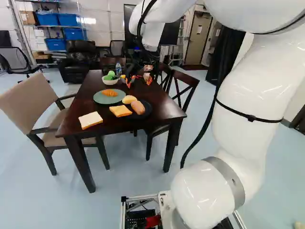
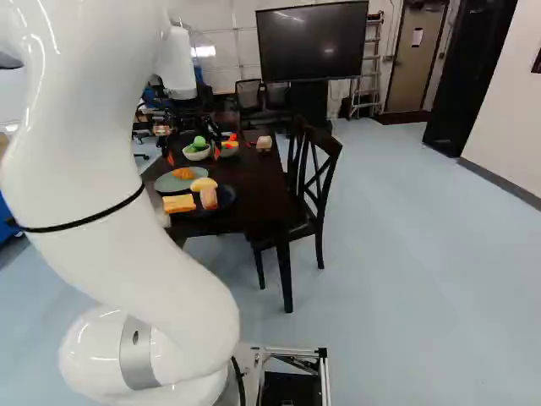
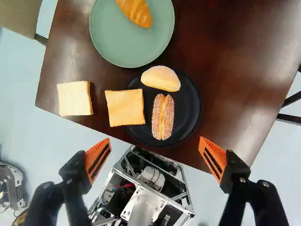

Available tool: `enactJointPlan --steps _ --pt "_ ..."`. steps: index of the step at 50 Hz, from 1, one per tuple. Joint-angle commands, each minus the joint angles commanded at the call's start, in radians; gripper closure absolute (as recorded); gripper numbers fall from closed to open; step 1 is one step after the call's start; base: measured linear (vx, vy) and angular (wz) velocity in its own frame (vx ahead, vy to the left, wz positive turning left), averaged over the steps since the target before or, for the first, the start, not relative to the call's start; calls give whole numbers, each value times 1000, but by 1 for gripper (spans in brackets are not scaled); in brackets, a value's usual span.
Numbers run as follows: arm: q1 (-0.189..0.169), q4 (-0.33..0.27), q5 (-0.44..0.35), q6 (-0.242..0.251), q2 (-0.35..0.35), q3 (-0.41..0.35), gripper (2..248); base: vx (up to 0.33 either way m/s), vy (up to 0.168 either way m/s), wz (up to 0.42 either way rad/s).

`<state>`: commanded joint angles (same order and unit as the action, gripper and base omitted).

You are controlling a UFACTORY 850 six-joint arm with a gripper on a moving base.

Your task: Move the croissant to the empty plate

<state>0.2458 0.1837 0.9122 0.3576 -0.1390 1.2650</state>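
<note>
Wrist view shows ridged croissant on round plate.

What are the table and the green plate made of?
The table looks like varnished wood: it's dark reddish brown and shines where light hits it. The green plate looks smooth and dull, so maybe ceramic or plastic.

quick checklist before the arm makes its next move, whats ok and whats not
1. Croissant resting on the green plate: ok
2. Croissant within that plate's rim: ok, per the left base view
3. Gripper open and holding nothing: ok
4. Black plate free of food: not ok, a pale bun and a split roll are on it
5. Croissant's underside intact: cannot tell
</note>
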Motion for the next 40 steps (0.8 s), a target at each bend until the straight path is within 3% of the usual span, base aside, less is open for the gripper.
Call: enactJointPlan --steps 19,40 --pt "0 0 0 0 0 0 3 -47 -4 4" --pt "0 0 0 0 0 0 3 -158 12 12"
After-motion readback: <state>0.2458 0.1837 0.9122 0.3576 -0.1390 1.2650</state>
